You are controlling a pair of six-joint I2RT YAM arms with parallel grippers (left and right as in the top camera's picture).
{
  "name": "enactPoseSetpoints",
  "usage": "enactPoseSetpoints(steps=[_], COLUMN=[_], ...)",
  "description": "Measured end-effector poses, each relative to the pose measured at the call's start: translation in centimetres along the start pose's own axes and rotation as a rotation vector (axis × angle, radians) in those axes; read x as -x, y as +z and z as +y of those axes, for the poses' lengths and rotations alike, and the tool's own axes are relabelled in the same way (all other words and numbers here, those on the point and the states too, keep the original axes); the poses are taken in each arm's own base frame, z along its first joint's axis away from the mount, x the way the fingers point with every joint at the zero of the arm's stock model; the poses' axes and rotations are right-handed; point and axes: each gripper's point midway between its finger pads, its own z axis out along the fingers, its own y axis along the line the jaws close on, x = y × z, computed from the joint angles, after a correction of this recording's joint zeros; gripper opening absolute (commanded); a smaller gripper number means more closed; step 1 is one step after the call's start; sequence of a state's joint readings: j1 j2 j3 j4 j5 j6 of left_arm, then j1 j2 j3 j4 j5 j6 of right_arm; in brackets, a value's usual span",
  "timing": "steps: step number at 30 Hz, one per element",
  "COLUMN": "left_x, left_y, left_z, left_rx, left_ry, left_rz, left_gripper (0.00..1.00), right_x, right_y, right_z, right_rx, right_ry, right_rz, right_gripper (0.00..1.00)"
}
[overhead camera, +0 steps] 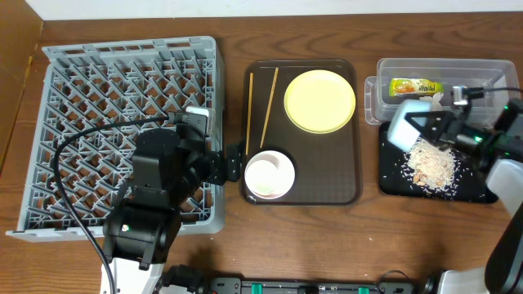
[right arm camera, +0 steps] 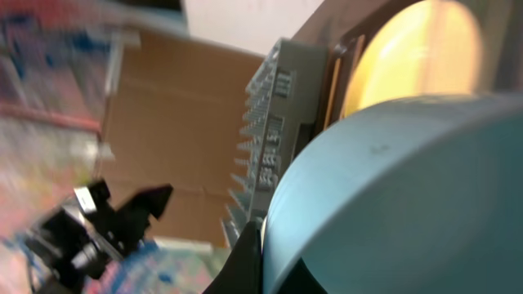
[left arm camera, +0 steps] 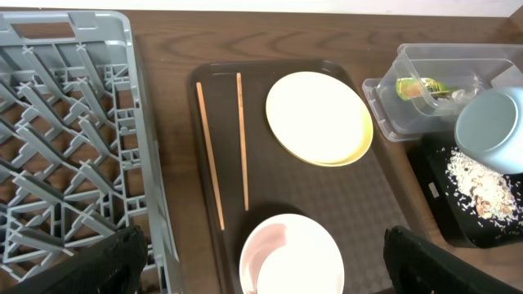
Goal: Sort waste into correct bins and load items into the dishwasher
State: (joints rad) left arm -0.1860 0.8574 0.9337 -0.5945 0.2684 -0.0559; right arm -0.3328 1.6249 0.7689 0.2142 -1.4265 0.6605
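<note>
Nearest the overhead lens, the left gripper [overhead camera: 232, 166] is hovering spread and empty just left of the serving tray [overhead camera: 327, 163], beside the bare dish rack [overhead camera: 90, 106]. Chopsticks [overhead camera: 250, 106], white bowl [overhead camera: 270, 175] and yellow plate [overhead camera: 320, 100] are waiting on that tray; right of it the right gripper [overhead camera: 431, 126] is clamping the light-blue bowl [overhead camera: 403, 128] over rice scraps [overhead camera: 433, 167] on the black tray [overhead camera: 478, 189].

One dish rack [overhead camera: 82, 98], one serving tray [overhead camera: 327, 171], two chopsticks [overhead camera: 269, 108], one yellow plate [overhead camera: 319, 100], one white bowl [overhead camera: 269, 175], one light-blue bowl [left arm camera: 490, 131], one clear tub [overhead camera: 482, 72], one black tray [overhead camera: 391, 181], one snack wrapper [overhead camera: 413, 86].
</note>
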Motion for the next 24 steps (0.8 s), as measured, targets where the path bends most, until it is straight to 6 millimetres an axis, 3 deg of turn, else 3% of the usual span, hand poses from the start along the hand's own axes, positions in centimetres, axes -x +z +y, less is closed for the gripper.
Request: enactPoseSetpoints(steps=[5,9,16,20,21,24], left_x=[0.0,0.0,0.0,0.0,0.0,0.0], left_y=[0.0,0.0,0.0,0.0,0.0,0.0], left_z=[0.0,0.0,0.0,-0.1,-0.1,-0.1], left_rx=[0.0,0.0,0.0,-0.003,-0.004,-0.005], left_ry=[0.0,0.0,0.0,0.0,0.0,0.0], left_rz=[0.0,0.0,0.0,0.0,0.0,0.001], left_gripper=[0.93,0.93,0.93,0.93,0.93,0.93], right_x=[-1.1,-4.2,-14.6,-17.4,-17.6,-17.4], right_y=[3.5,7.1,12.9,14.5,14.7,14.8], right_z=[4.2,6.2,0.5,-2.7,-3.5,-6.0], right_rx=[-0.039,-0.169,-0.575,-0.723,-0.754,-0.839], right_ry=[-0.192,-0.308,-0.542,-0.698,-0.712,-0.732], right_rz=[0.02,0.039,0.285,0.365,0.372,0.377], right_gripper=[0.01,0.01,0.01,0.03,0.06,0.4])
